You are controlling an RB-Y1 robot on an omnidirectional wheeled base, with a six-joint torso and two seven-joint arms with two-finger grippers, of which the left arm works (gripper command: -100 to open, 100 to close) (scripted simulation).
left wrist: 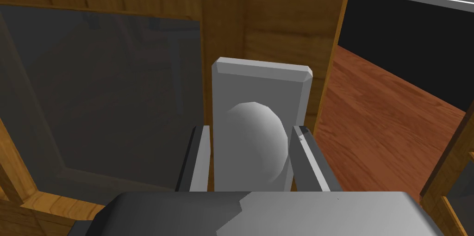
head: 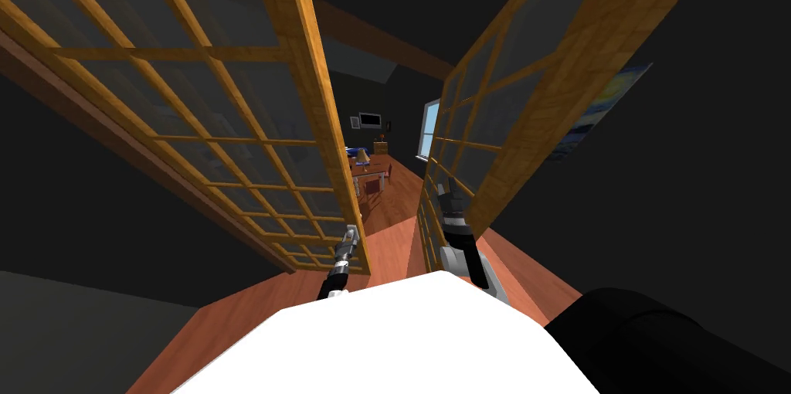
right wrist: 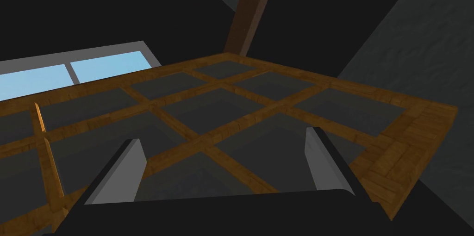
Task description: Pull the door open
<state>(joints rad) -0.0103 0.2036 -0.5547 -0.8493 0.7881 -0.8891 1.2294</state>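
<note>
While right end effector (right wrist: 224,138) gapes, left end effector (left wrist: 252,129) clamps the knob (left wrist: 254,147), its plate (left wrist: 261,78) lengthwise along the stile (left wrist: 273,15).

knob (left wrist: 254,147) on left door leaf (head: 300,57), between fingers of left gripper (left wrist: 250,129); right door leaf (head: 544,65) opposite; table (head: 372,170) beyond the gap

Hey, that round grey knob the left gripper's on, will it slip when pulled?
Possibly: the knob looks smooth and domed, so the flat fingers of the left gripper could slide off. It seems rigid, fixed to its grey plate. The wood-framed door likely swings as one stiff piece.
</note>
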